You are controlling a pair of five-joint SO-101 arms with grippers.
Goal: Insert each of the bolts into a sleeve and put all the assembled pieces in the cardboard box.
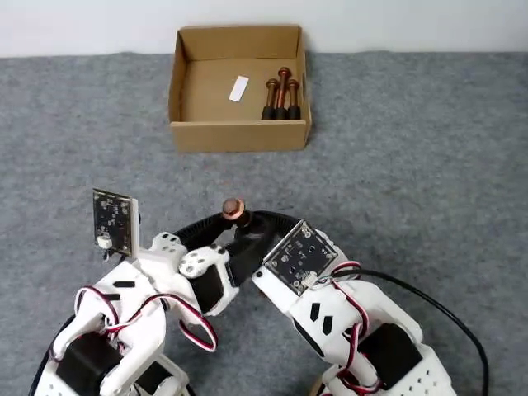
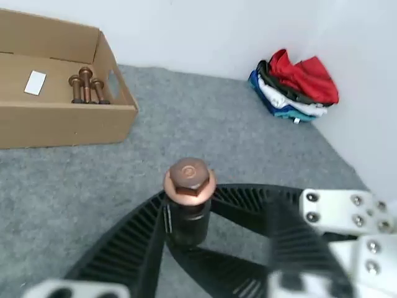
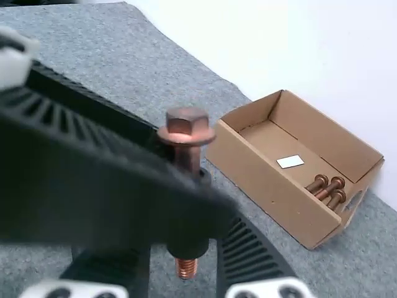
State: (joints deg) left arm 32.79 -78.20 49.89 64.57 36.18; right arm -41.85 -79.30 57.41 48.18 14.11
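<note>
A copper bolt (image 1: 233,208) stands upright in a black sleeve (image 2: 188,223) above the carpet, in front of the cardboard box (image 1: 239,136). Its head (image 2: 190,179) sits just above the sleeve, and its threaded tip (image 3: 185,268) pokes out below. My left gripper (image 2: 186,234) is opening at the sleeve. My right gripper (image 3: 186,248) comes in from the other side, its black fingers close around the same sleeve. Three assembled pieces (image 1: 281,97) lie side by side at the right end of the box.
A white slip (image 1: 238,88) lies on the box floor, left of the pieces. Grey carpet (image 1: 429,165) surrounds the box. A pile of folded clothes (image 2: 294,84) sits by the wall. A black cable (image 1: 437,309) trails off one arm.
</note>
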